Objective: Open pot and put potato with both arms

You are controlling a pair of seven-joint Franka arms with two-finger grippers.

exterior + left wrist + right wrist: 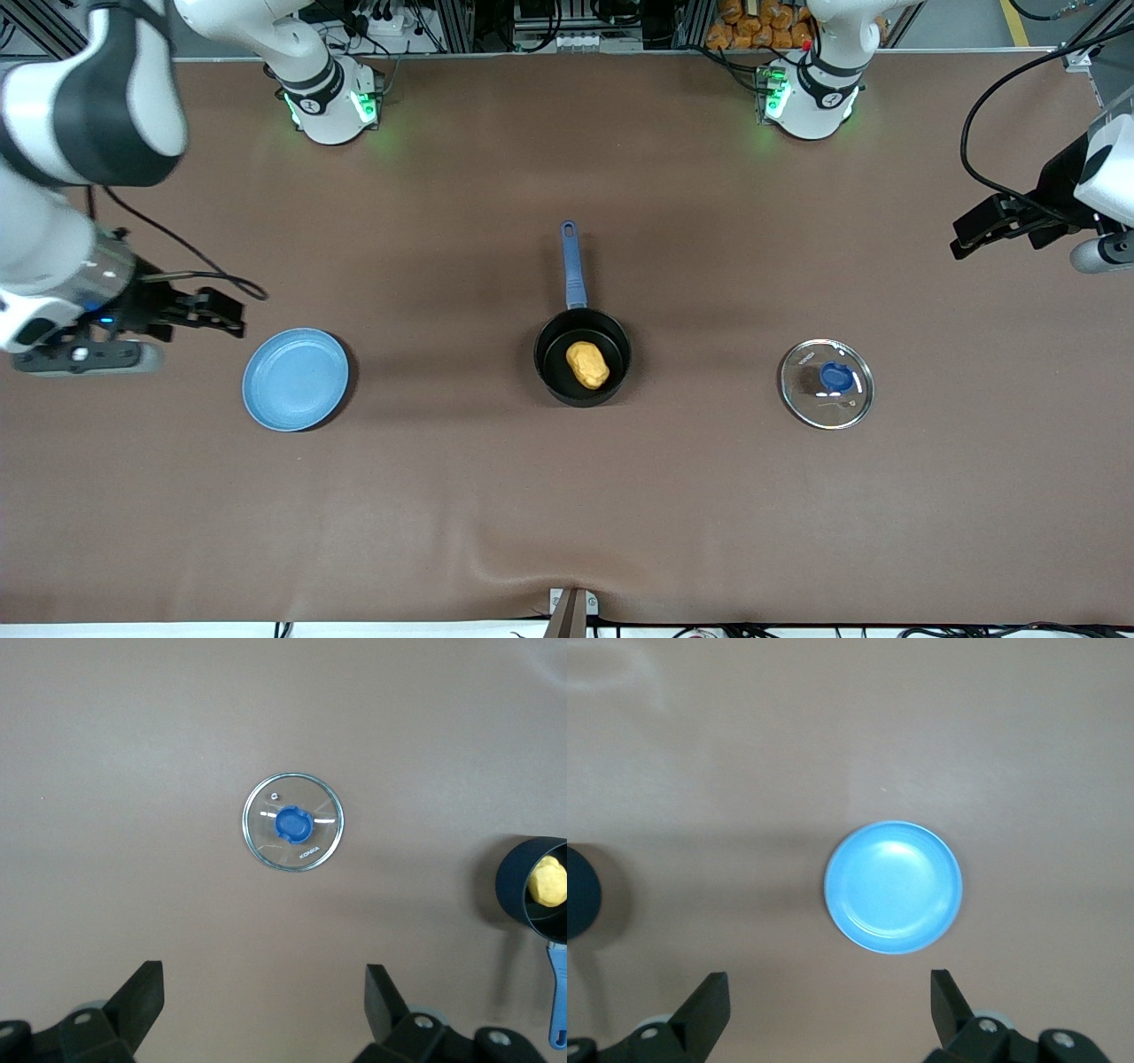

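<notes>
Sitting in the open pot (582, 357), the potato (587, 364) rests mid-table.
Lid (827, 384) and plate (295, 379) flank the pot; left gripper (970, 232) and right gripper (221, 312) hover with jaws apart, empty.

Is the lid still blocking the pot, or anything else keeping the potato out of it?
Nothing visible does. The lid lies on the table toward the left arm's end, apart from the pot, and the potato already sits inside the pot.

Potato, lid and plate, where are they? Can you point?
potato (587, 365), front view, middle of its yellow top, inside the pot.
lid (827, 384), front view, on the glass beside the blue knob.
plate (295, 379), front view, middle of its blue face.
</notes>
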